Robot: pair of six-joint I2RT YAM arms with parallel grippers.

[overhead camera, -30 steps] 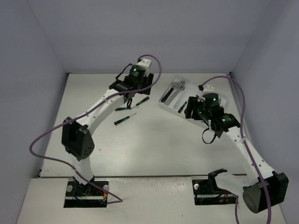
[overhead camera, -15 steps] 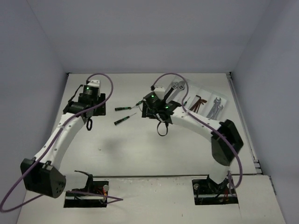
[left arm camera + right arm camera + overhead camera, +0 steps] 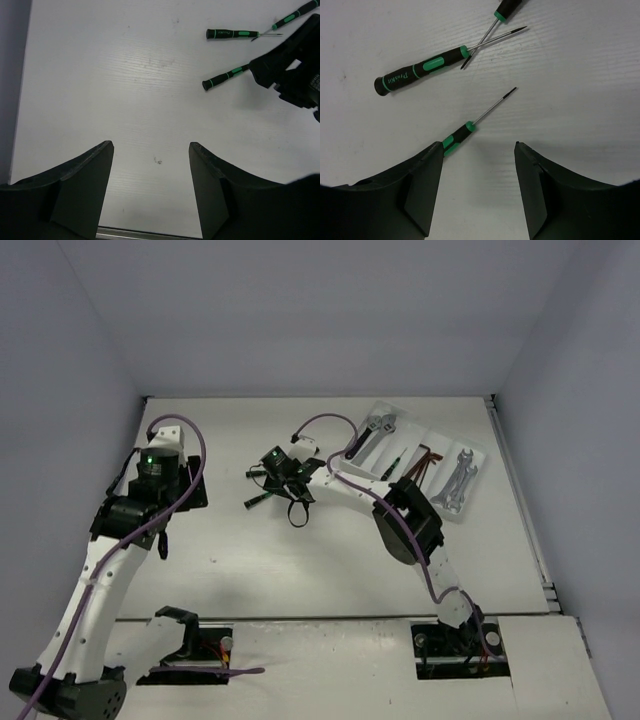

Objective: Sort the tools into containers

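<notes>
Currently on the books, with changes noted.

Entry, right fingers [image 3: 420, 190]: parted and empty. I have swung this arm off the tray [image 3: 440, 438] and out across the worktop [image 3: 300, 560]. It is now over the loose screwdrivers, at about 11 o'clock from centre.

Entry, left fingers [image 3: 85, 190]: parted and empty, pulled back from that same cluster to 9 o'clock, over bare worktop.

Entry, loose stock, three pieces:
- The nearest screwdriver [image 3: 465, 130] has its handle just beside one right finger and its tip towards 1 o'clock in the wrist view.
- The long screwdriver [image 3: 420, 70] and the far screwdriver [image 3: 506, 9] lie beyond it, shafts crossing.

Entry, tray at 2 o'clock, one compartment each:
- adjustable wrenches [image 3: 375, 430]
- filed screwdriver [image 3: 394, 463]
- hex keys [image 3: 425, 458]
- open-end wrenches [image 3: 455, 482]

Reading: the pick has passed from left arm to right. Three pieces remain, all bound for the filed screwdriver's slot.
</notes>
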